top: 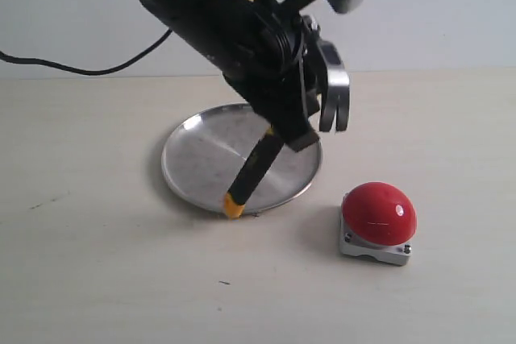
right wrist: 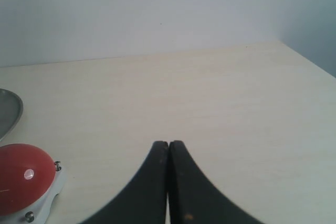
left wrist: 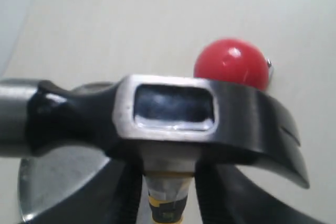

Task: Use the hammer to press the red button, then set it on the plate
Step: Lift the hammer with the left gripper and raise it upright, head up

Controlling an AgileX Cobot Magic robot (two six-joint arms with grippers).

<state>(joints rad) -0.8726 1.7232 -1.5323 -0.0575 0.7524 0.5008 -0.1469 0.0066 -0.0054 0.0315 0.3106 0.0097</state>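
My left gripper (top: 284, 128) is shut on the hammer (top: 256, 165), gripping the black handle just below the dark steel head (top: 334, 96). The hammer hangs tilted over the steel plate (top: 201, 159), its yellow end (top: 234, 205) by the plate's front rim. In the left wrist view the hammer head (left wrist: 173, 111) fills the middle, with the handle between the left gripper's (left wrist: 168, 195) fingers. The red button (top: 377, 213) stands on the table to the right of the plate, apart from the hammer. My right gripper (right wrist: 168, 145) is shut on nothing, with the red button (right wrist: 23, 177) off to its side.
A black cable (top: 89, 66) hangs in the air from the left arm. The pale wooden tabletop (top: 105, 263) runs to a white wall behind. The plate's rim (right wrist: 8, 109) shows at the edge of the right wrist view.
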